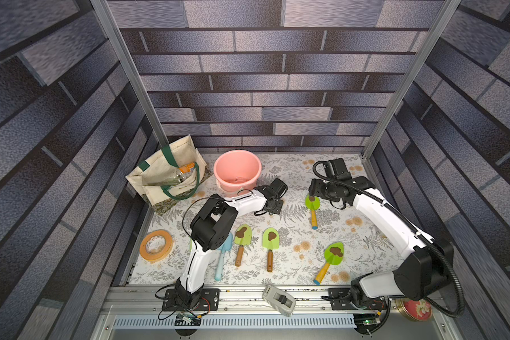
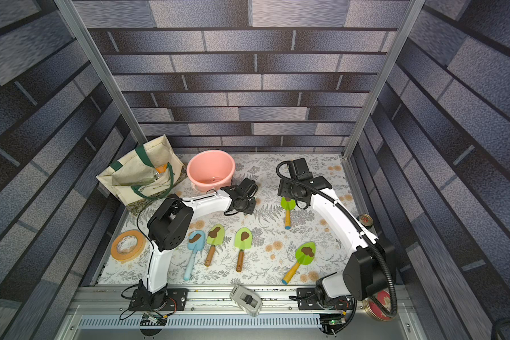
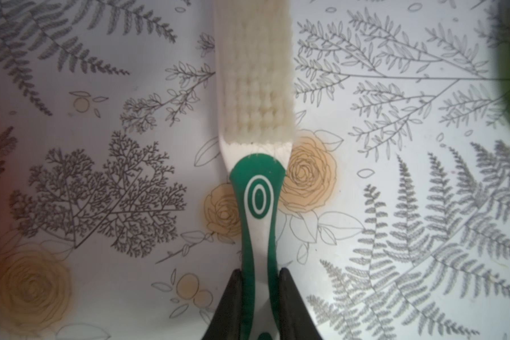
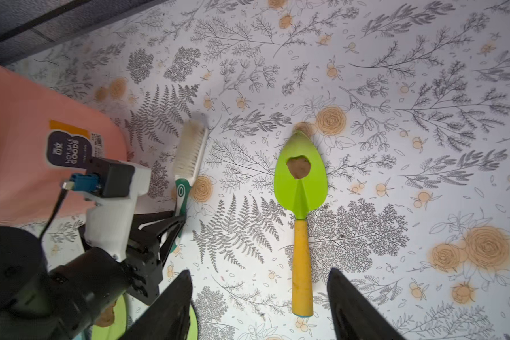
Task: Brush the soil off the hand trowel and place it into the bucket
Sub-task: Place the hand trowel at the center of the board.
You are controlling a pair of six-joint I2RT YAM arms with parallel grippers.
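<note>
A hand trowel [image 1: 312, 206] [image 2: 287, 209] with a green blade and yellow handle lies flat on the flowered mat. A brown blob of soil [image 4: 298, 167] sits on its blade [image 4: 301, 188]. My right gripper [image 4: 258, 271] hangs open above the handle's end and touches nothing. My left gripper [image 3: 259, 272] is shut on the green-and-white handle of a white-bristled brush [image 3: 258, 88] [image 4: 190, 153], held just above the mat between the salmon-pink bucket [image 1: 249, 164] [image 2: 223, 164] [image 4: 12, 132] and that trowel.
Three more soiled green trowels [image 1: 242, 235] [image 1: 271, 238] [image 1: 334, 253] and a blue one [image 2: 195, 238] lie nearer the front. A cream tote bag [image 1: 168, 173] stands back left, a tape roll [image 1: 156, 244] lies at the left edge, and a grey device [image 1: 278, 300] rests on the front rail.
</note>
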